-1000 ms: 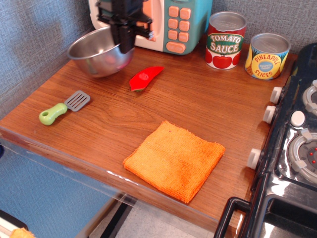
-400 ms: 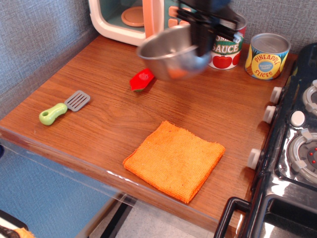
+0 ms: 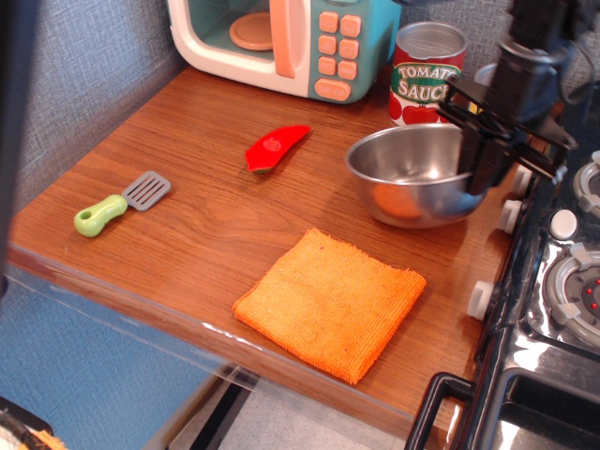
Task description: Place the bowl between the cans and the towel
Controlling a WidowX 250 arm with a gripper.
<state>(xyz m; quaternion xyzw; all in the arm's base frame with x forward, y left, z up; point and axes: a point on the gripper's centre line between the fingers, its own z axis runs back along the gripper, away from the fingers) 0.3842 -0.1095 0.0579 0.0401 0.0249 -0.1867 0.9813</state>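
Nearest the camera, lower middle of the frame, the towel (image 3: 330, 303) is lying flat on the table (image 3: 187, 178), nothing on it. Just behind it, right of centre, the bowl (image 3: 415, 174) is sitting low over the wood, maybe touching, can't tell for sure. It's empty; the orange patch on the outside looks like the towel reflecting. The gripper (image 3: 486, 169) is coming in from the upper right and its fingers are clamped on the bowl's right rim, one inside and one outside as far as I can make out.

So the bowl is already sitting in the gap: towel toward the bottom of the frame, tomato can (image 3: 427, 62) right behind it at the top. The other can is mostly hiding behind the arm, so I can't point to it properly. The bowl is hanging to the left of the fingers, so my guess is the next bit is just lowering if needed and letting go, then lifting clear without dragging the rim.

Further left: red pepper (image 3: 276, 148), green spatula (image 3: 120, 203). At the back, the toy microwave (image 3: 281, 42) is holding a plate.
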